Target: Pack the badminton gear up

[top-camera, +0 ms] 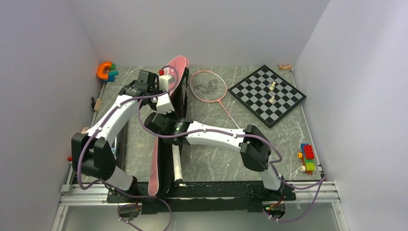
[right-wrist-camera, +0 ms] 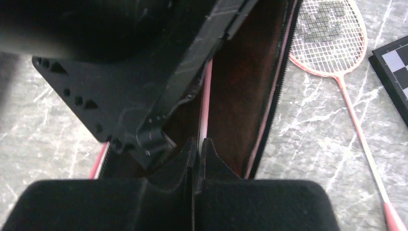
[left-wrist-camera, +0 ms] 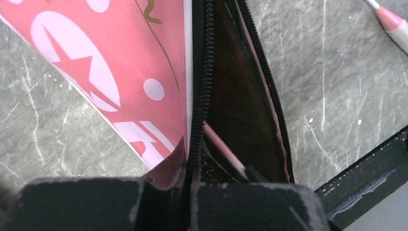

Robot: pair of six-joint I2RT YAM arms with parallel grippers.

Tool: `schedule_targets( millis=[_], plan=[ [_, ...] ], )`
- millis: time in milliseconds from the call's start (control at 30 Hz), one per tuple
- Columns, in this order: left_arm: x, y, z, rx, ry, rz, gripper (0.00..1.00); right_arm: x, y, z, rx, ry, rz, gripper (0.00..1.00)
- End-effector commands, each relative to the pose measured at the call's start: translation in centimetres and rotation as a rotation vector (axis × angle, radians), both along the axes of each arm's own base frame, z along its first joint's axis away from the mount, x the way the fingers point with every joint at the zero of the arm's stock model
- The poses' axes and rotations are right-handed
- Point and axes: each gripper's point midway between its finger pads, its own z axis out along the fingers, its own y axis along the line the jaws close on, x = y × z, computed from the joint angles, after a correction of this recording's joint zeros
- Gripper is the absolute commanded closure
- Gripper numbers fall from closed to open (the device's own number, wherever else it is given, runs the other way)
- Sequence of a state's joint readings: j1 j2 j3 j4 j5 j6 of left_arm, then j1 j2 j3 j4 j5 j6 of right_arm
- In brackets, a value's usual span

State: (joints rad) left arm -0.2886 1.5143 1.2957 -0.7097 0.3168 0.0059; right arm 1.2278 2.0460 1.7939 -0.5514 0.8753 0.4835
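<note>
1. Racket bag (top-camera: 154, 166), pink: stood on edge at the middle of the table (top-camera: 221, 166), long axis running near to far, zip mouth gaping upward
2. Left gripper (left-wrist-camera: 188, 185): at mid-bag, close beside the right gripper, fingers pressed together on the zip edge of the pink-faced flap, keeping the mouth apart
3. Right gripper (right-wrist-camera: 197, 147): at mid-bag, down in the mouth, fingers pinched on a thin pink rod, judged to be the shaft of the packed racket (top-camera: 177, 166); white handle showing at the bag's near end
4. Loose racket (top-camera: 208, 85): flat on the table just right of the bag and apart from it, head at the far side beside the bag's upper end, shaft slanting nearward and to the right, at an angle to the bag's axis
5. Relation for the coming move, as judged: item 4 lying to the right of both sets of fingers, on the right arm's side and nearer to it; likely calling for release of the rod, a reach rightward, then a turn of the shaft into line with the mouth
6. Shuttlecocks and tube: not made out in any view
7. Chessboard (top-camera: 267, 94): further right, no part of the job
</note>
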Motion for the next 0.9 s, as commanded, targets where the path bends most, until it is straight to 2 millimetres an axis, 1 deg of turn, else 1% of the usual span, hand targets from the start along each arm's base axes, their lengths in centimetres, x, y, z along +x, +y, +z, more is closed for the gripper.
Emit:
schedule_targets(
  millis=[0,67,167,267,300,333,433,500,567,667,733,833,867],
  plan=[
    [-2.5,-1.8,2.6,-0.108,-0.012,-0.109,1.00,1.5,2.6,2.3,0.147,-0.092,-0.033,1.00],
    [-2.8,-2.0,2.7,-0.121,-0.009,-0.124,1.00,1.9,2.6,2.3,0.159,-0.112,-0.046,1.00],
    [-2.7,-1.9,2.7,-0.114,-0.009,-0.116,1.00,2.3,2.6,2.5,0.186,-0.130,-0.057,1.00],
    [-2.7,-1.8,2.6,-0.112,-0.006,-0.111,1.00,2.1,3.0,2.8,0.217,-0.119,-0.025,1.00],
    [-2.6,-1.7,2.7,-0.106,-0.014,-0.104,1.00,1.8,3.2,2.4,0.217,-0.105,0.005,1.00],
    [-2.5,-1.5,2.7,-0.100,-0.019,-0.097,1.00,1.5,3.3,2.4,0.233,-0.092,0.029,0.92],
    [-2.2,-1.3,2.6,-0.086,-0.024,-0.082,1.00,0.2,3.8,3.0,0.299,-0.046,0.107,0.75],
    [-2.2,-1.2,2.4,-0.084,-0.015,-0.077,1.00,-0.7,4.2,3.3,0.327,-0.018,0.167,0.67],
    [-2.0,-1.2,2.3,-0.084,-0.014,-0.073,1.00,-1.2,4.4,3.6,0.344,0.001,0.195,0.64],
    [-1.8,-1.0,2.4,-0.076,-0.014,-0.063,1.00,-1.8,4.7,4.9,0.362,0.024,0.232,0.57],
    [-1.6,-0.7,2.3,-0.073,-0.014,-0.048,1.00,-2.4,4.4,6.5,0.386,0.024,0.259,0.51],
    [-1.2,0.2,1.9,-0.064,-0.009,-0.016,1.00,-3.1,2.8,9.3,0.428,0.004,0.282,0.42],
    [-1.0,0.6,1.6,-0.058,-0.005,-0.003,1.00,-3.3,1.8,10.9,0.447,-0.008,0.287,0.38]
  ],
)
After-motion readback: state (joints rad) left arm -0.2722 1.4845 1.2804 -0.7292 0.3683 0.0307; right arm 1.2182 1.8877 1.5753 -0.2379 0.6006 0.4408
